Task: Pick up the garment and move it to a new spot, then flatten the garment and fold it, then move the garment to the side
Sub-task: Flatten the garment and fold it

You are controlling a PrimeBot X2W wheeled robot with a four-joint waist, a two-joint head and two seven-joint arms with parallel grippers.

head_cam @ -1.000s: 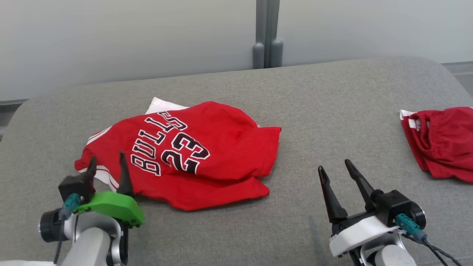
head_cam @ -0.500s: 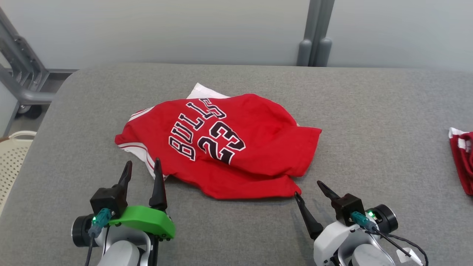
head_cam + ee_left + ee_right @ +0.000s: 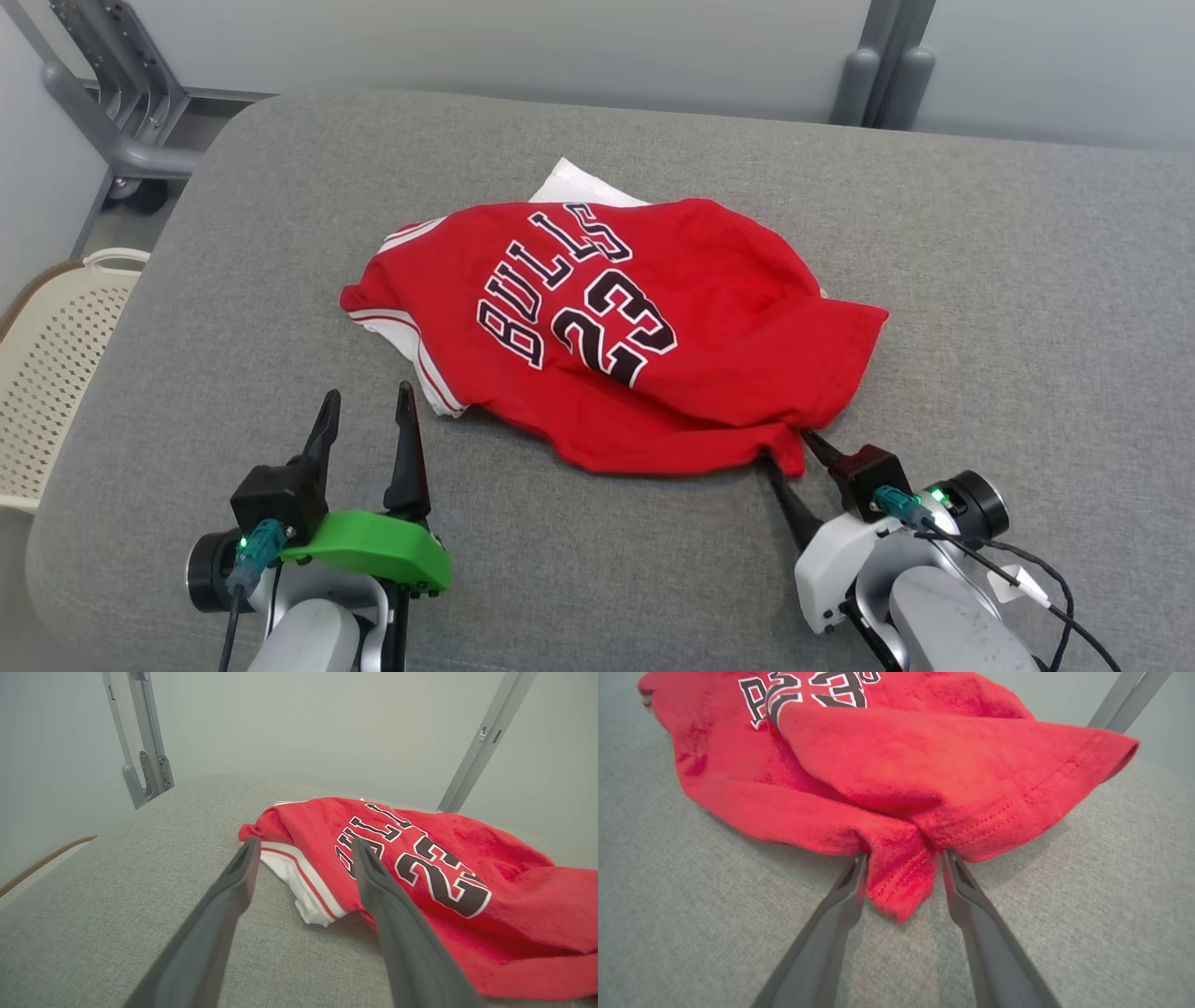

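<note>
Left gripper: near left, low over the pad; fingers spread wide with nothing between them. The tips point at the jersey's white-trimmed edge and stop just short of it.
Right gripper: near right; fingers apart, one on each side of the jersey's near right corner. The red hem flap lies in the gap, not pinched. The tips are tucked under the folds.
Jersey: crumpled in the middle of the pad. It is red, with "BULLS 23" in black and white facing up. There is white trim with a red stripe on its left edge, and a white piece pokes out at the far side.
Pad: grey woven fabric with rounded corners, under everything.
Basket: cream and perforated, off the pad's left edge.
Frame: grey metal, far left, with a wheel at its foot.
Posts: two grey uprights behind the pad, right of centre.
</note>
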